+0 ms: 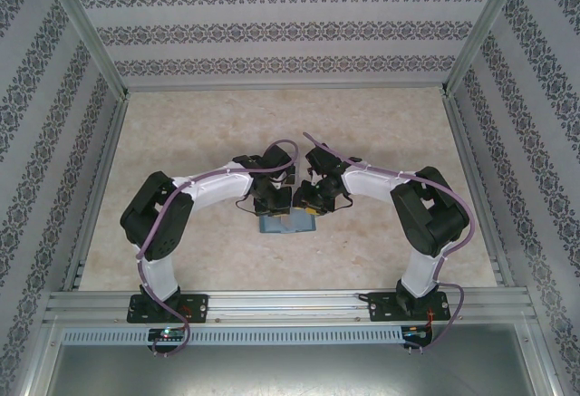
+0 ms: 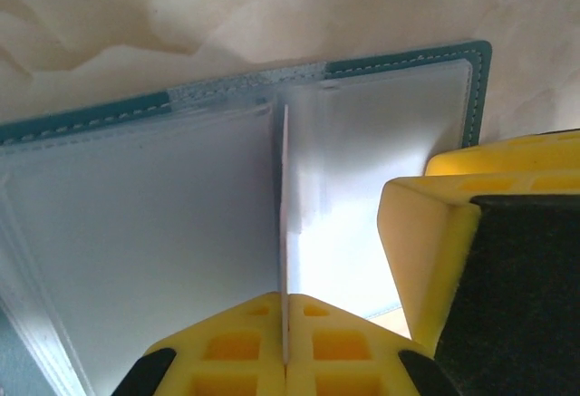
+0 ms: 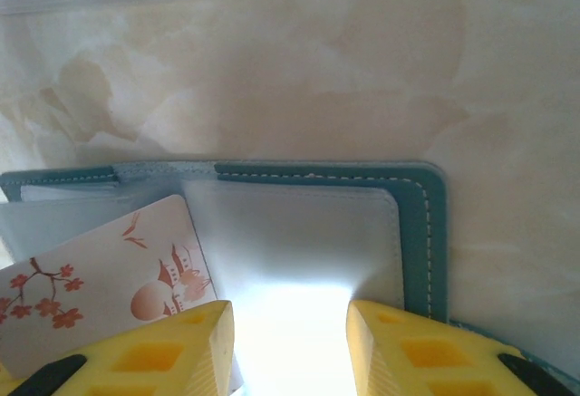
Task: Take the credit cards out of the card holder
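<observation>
Left hand (image 2: 285, 346) pinches a thin white card (image 2: 285, 215), right hand (image 3: 290, 323) half-open and empty; tugging a sleeve could drag the card holder (image 3: 421, 233) along.

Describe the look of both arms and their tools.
Both the left arm and right arm have white links, black joints and a purple cable running along them. The left tool and right tool are yellow with moulded recesses.
</observation>
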You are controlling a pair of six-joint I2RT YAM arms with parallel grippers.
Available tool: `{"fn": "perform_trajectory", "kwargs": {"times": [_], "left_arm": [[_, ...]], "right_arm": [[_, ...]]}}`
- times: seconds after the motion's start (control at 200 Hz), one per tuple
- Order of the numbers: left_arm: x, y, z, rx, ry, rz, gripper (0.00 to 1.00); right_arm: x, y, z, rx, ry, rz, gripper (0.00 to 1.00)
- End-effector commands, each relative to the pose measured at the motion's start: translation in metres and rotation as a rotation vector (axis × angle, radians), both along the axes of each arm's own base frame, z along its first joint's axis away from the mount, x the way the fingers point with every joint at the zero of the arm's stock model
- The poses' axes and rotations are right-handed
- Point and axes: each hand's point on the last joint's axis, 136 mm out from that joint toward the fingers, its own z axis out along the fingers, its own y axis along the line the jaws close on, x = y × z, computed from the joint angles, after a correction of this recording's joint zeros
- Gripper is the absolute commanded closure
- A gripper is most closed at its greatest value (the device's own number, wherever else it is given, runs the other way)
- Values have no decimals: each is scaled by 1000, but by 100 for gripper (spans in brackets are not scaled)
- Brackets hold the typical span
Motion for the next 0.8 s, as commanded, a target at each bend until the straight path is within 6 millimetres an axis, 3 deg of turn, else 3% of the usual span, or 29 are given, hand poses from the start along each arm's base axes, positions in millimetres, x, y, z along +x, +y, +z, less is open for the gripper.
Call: {"fn": "perform_trajectory", "kwargs": {"times": [0.0,0.38,0.545,0.665,0.794], "left_arm": [[-2,4,23,16,-46,-23,98],[-6,9,51,5,-106,-137,100],[-11,6,55,-6,-110,-331,100],[-27,2,61,-51,-96,-553,100],[-31,6,73,-53,-185,-755,100]], "right_arm": [[-7,-7,-1,-58,14,10,61],[-2,0,23,-16,-26,56,60],[1,-3,28,-10,-35,72,61],[3,-10,33,-12,-43,64,61],[4,-19,36,-18,-47,52,61]]}}
